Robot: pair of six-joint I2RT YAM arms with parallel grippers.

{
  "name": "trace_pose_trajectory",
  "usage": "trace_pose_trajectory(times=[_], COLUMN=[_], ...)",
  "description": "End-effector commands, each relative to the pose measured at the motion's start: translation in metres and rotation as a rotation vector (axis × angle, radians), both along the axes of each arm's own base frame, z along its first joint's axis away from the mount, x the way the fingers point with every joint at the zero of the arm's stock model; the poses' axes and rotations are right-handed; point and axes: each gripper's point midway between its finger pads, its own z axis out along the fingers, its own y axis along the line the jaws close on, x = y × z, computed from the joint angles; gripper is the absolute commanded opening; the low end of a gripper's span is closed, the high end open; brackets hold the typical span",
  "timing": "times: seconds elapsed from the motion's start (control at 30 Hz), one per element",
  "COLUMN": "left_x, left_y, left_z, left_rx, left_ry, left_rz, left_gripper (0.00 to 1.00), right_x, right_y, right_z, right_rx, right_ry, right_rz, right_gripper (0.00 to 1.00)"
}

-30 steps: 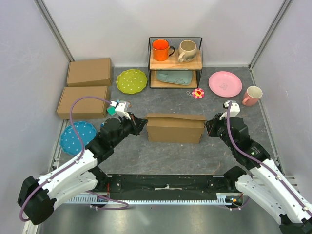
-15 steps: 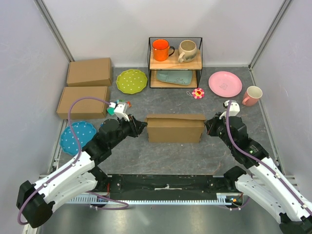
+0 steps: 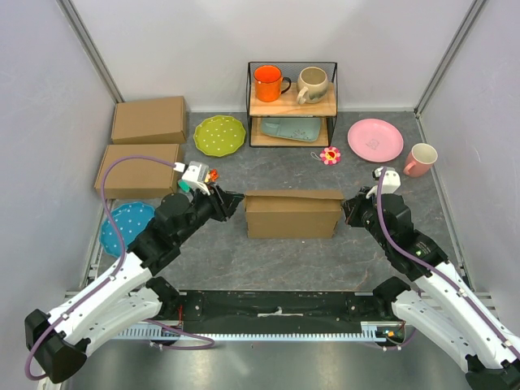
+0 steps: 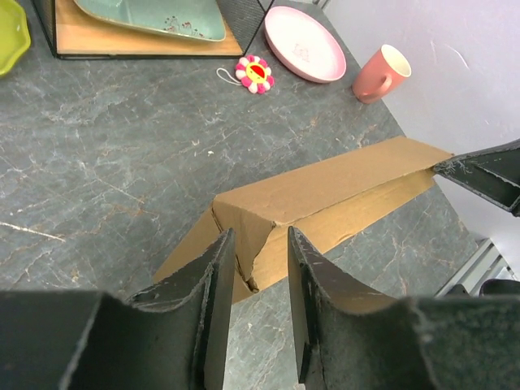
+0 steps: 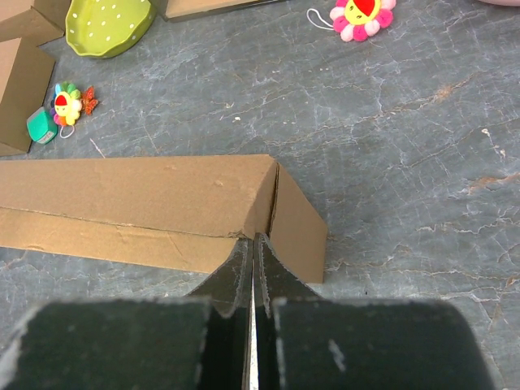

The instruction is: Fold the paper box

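The paper box [image 3: 292, 213] is brown cardboard, folded into a long low shape at the table's middle. It also shows in the left wrist view [image 4: 325, 191] and the right wrist view [image 5: 130, 199]. My left gripper [image 3: 231, 201] is open and empty just off the box's left end, and its fingers [image 4: 213, 272] straddle that end's corner without touching it. My right gripper [image 3: 348, 211] is shut, with its fingertips [image 5: 244, 248] against the seam at the box's right end. It also shows in the left wrist view [image 4: 483, 175].
Two ready-made brown boxes [image 3: 149, 119] [image 3: 138, 169] lie at the far left. A green plate [image 3: 219, 134], a blue plate [image 3: 128, 226], a pink plate [image 3: 374, 140], a pink mug [image 3: 420, 160] and a flower toy [image 3: 329, 155] ring the box. A rack with mugs [image 3: 292, 106] stands behind.
My left arm has risen a little and its gripper has opened partway at the box's left end. The box and the right arm have barely moved.
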Motion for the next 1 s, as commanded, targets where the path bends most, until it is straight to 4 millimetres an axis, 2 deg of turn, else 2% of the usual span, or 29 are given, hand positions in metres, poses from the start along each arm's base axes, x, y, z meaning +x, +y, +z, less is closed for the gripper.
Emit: trace_pose_trajectory(times=[0.0,0.47,0.67,0.97], left_x=[0.008,0.009,0.012,0.012], left_y=[0.002,-0.004,-0.009,-0.014], left_z=[0.021,0.008,0.012,0.008], left_rx=[0.033,0.086,0.087,0.094], left_ry=[-0.080,-0.079,-0.088,-0.080], left_rz=[0.011,-0.029,-0.043,-0.064], left_gripper=[0.39,0.35,0.32,0.30], right_x=[-0.007,-0.007,-0.007,-0.008], right_y=[-0.007,-0.006,-0.005,-0.005], right_z=[-0.020,-0.020,-0.020,-0.021], right_rx=[-0.048,-0.045,-0.046,-0.049], right_ry=[0.074,0.074,0.074,0.076], right_rz=[-0.017,-0.011,-0.008,-0.006], right_gripper=[0.00,0.00,0.00,0.00])
